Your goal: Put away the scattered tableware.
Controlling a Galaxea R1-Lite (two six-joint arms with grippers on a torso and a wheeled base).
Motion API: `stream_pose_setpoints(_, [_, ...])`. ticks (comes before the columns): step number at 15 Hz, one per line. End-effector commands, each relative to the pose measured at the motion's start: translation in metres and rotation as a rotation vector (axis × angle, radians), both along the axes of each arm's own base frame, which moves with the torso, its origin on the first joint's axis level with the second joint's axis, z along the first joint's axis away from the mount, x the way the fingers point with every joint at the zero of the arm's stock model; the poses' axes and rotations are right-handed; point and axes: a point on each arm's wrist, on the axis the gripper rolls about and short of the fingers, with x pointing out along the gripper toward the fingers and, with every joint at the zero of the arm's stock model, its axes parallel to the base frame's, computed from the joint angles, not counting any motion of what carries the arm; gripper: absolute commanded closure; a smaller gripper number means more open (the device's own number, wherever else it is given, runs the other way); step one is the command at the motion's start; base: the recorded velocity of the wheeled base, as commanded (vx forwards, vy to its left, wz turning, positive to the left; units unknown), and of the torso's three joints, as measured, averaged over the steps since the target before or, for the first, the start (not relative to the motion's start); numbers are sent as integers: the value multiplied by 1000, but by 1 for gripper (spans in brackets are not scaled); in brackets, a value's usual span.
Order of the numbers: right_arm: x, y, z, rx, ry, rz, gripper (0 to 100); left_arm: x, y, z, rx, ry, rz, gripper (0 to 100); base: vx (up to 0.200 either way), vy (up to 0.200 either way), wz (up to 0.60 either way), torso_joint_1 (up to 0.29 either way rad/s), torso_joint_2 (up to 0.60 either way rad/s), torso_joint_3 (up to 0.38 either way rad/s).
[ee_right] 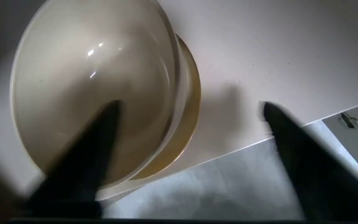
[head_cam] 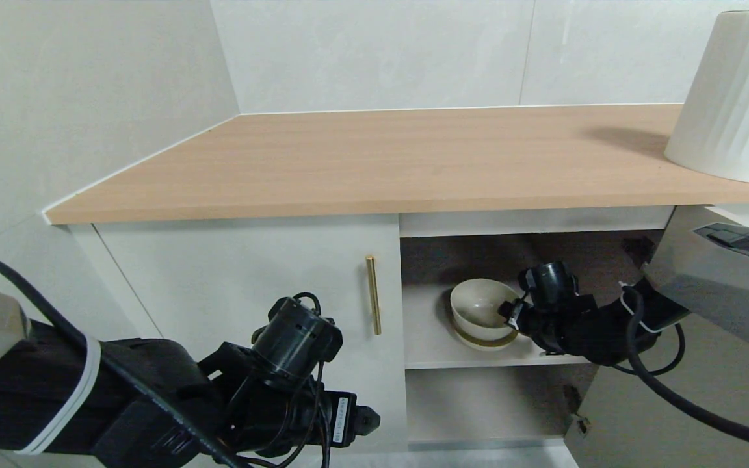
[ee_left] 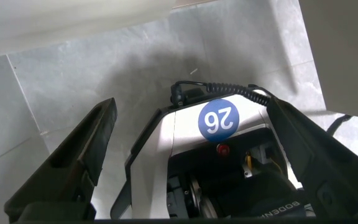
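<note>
While the right gripper (head_cam: 511, 315) sits inside the open cabinet (head_cam: 530, 221) at centre right of the head view, a cream bowl (head_cam: 475, 305) stands upright on the upper shelf (head_cam: 426, 341), stacked on a gold-rimmed dish (head_cam: 486, 340). The gripper is just beside the bowl, on the side nearer the frame's right edge. In the right wrist view the bowl (ee_right: 92, 87) and the dish (ee_right: 188, 118) lie under the right gripper (ee_right: 191, 109), whose jaws stand wide apart. One finger (ee_right: 82, 162) crosses the bowl's hollow and the other (ee_right: 303, 155) hangs over bare shelf (ee_right: 278, 50), so the bowl's rim falls between them. Whether either finger touches the bowl I cannot tell.

At lower left of the head view the left gripper (head_cam: 365, 421) hangs in front of the closed door (head_cam: 251, 273), below its gold handle (head_cam: 373, 296). Its wrist view shows the left gripper (ee_left: 191, 102) with jaws spread and nothing between them, grey floor tiles (ee_left: 73, 68) beyond.

Above the cabinet runs the wooden tabletop (head_cam: 381, 162), with a ribbed white vessel (head_cam: 735, 97) at the upper right corner.
</note>
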Motion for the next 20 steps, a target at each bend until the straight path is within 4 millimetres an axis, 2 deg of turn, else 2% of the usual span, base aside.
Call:
stream_pose_setpoints(1, [-1,0,0,0,0,1,0,0,0,0,0,0,2,0,0,0,0,0,0,0])
stream_pose_setpoints(4, [-3,0,6,3,-9,2,0,0,1,1,-2,-3,4,0,0,0,0,0,0,0])
stream_pose_setpoints(6, [-16,-1,18,-18,-14,32,0,-1,2,3,0,-6,4,0,0,0,0,0,0,0])
stream_pose_setpoints(7, [-29,-4,30,-42,-18,74,0,-4,5,9,-3,-16,6,0,0,0,0,0,0,0])
stream_pose_setpoints(9, [-68,-9,54,-79,-17,219,0,-13,17,28,-16,-32,23,0,0,0,0,0,0,0])
stream_pose_setpoints(10, [-78,-12,62,-87,-27,253,0,-22,26,39,-23,-43,32,0,0,0,0,0,0,0])
stream_pose_setpoints(11, [-104,-19,82,-96,-63,342,0,-28,32,44,-28,-49,36,0,0,0,0,0,0,0])
stream_pose_setpoints(12, [-130,-28,102,-97,-107,408,0,-45,46,51,-38,-64,40,0,0,0,0,0,0,0])
stream_pose_setpoints(14, [-167,-41,123,-75,-72,479,0,-65,62,64,-79,-115,51,0,0,0,0,0,0,0])
stream_pose_setpoints(15, [-173,-42,125,-76,-55,491,0,-70,67,70,-94,-131,70,0,0,0,0,0,0,0])
stream_pose_setpoints(16, [-193,-44,124,-106,51,525,0,-72,73,72,-79,-140,95,0,0,0,0,0,0,0])
stream_pose_setpoints(18, [-219,-46,135,-119,54,573,0,-73,81,74,-23,-178,149,0,0,0,0,0,0,0])
stream_pose_setpoints(20, [-232,-55,142,-121,65,571,0,-71,86,76,-8,-196,181,0,0,0,0,0,0,0])
